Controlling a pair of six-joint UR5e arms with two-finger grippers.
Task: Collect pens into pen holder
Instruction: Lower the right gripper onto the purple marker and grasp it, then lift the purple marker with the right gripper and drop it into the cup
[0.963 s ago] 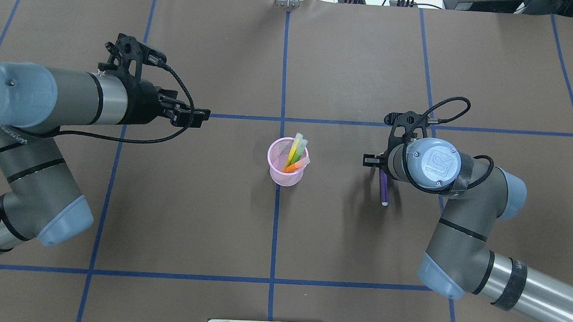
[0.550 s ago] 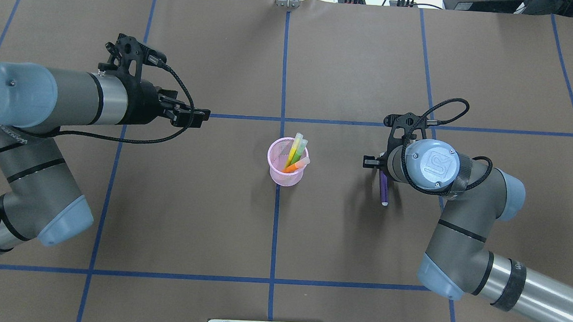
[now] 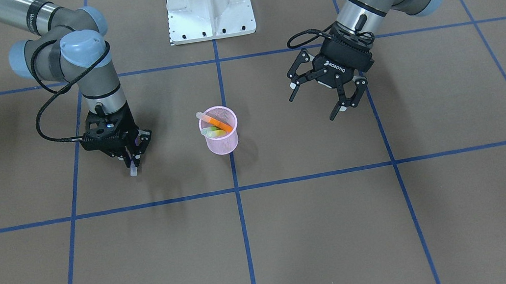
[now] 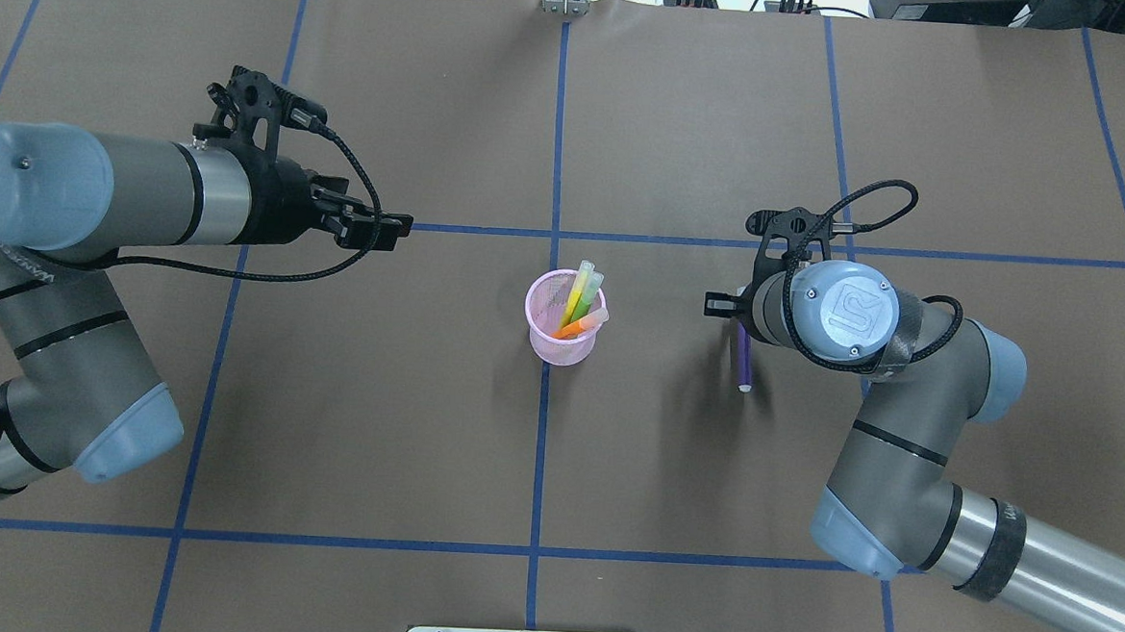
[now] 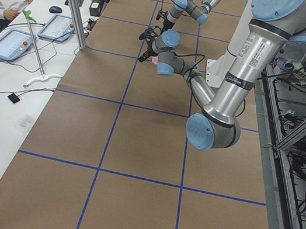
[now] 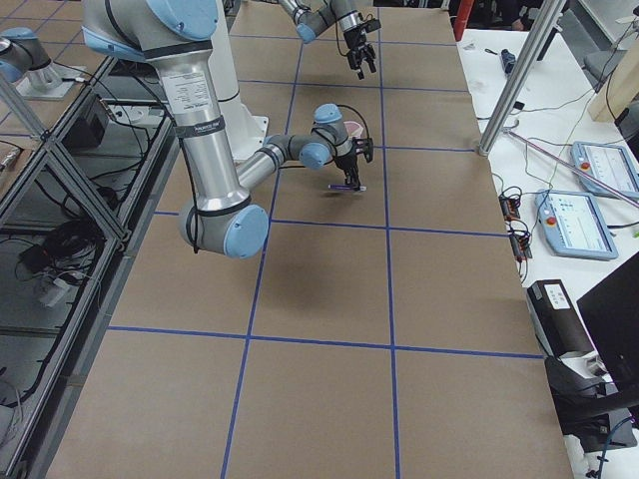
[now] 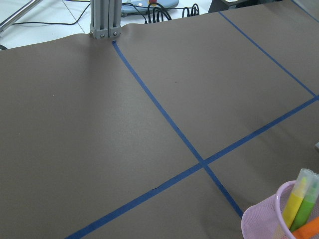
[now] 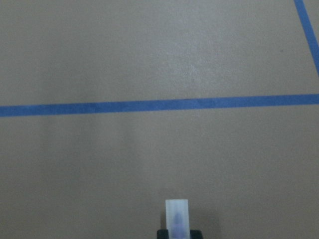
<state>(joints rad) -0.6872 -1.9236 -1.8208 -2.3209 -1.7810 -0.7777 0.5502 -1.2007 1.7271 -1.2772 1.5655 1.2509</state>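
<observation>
The pink mesh pen holder (image 4: 561,340) stands upright at the table's centre, also in the front view (image 3: 222,141). It holds an orange pen (image 4: 583,325), a yellow pen (image 7: 294,204) and a light green pen (image 7: 306,209). My right gripper (image 3: 132,158) is shut on the purple pen (image 4: 743,359), to the holder's right in the overhead view. The pen's pale cap (image 8: 177,216) sticks out past the fingers. My left gripper (image 3: 312,108) is open and empty, held above the table on the holder's other side.
Brown paper with blue tape lines (image 4: 541,450) covers the table. The robot's white base plate (image 3: 209,4) sits at the near edge. Operators' desks with tablets (image 5: 11,42) run along the far side.
My right gripper has moved a little toward the holder and the far side, with the purple pen. The left arm and the holder have not moved.
</observation>
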